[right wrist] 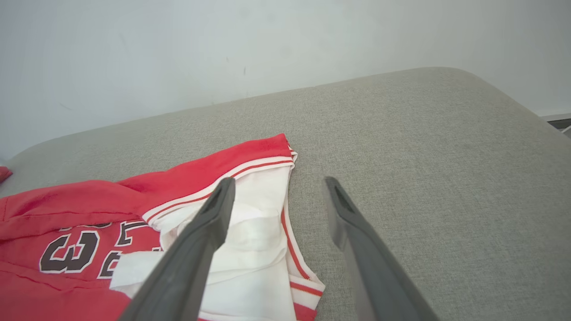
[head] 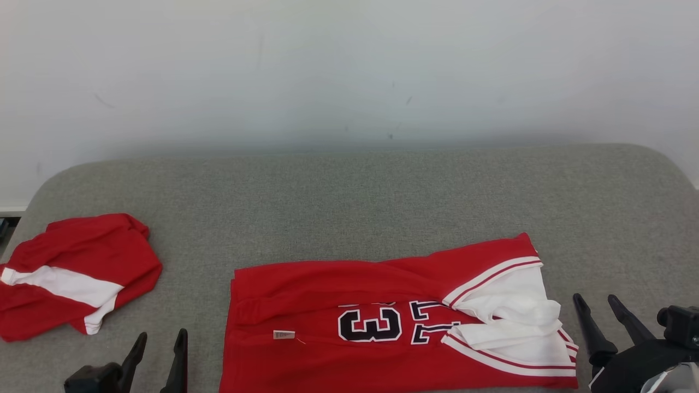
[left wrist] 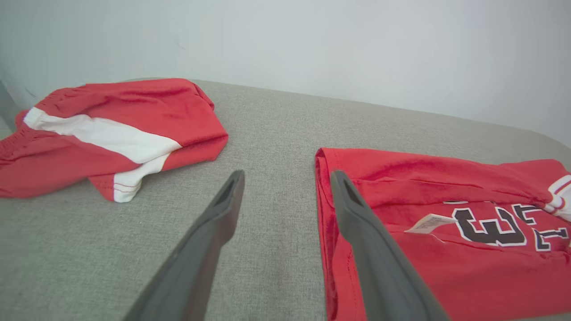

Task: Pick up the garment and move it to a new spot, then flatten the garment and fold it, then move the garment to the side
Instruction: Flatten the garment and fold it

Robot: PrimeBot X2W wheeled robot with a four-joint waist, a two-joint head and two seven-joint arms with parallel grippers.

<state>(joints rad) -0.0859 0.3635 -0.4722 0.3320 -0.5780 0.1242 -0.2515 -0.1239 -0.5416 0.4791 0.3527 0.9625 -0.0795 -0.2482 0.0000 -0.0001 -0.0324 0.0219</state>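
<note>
Left gripper [left wrist: 287,174], parted, beside tagged garment [left wrist: 446,276]

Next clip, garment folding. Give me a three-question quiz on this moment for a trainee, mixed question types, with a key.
1. True or false: the left end effector is clamped on the numbered jersey.
2. Multiple choice: in the head view, the crumpled red garment with the white band lies (A) left of the jersey, apart from it; (B) on top of the jersey; (C) right of the jersey.
3. Fill in: the right end effector is ___ and holds nothing.
Key: 1 false; 2 A; 3 open.
</note>
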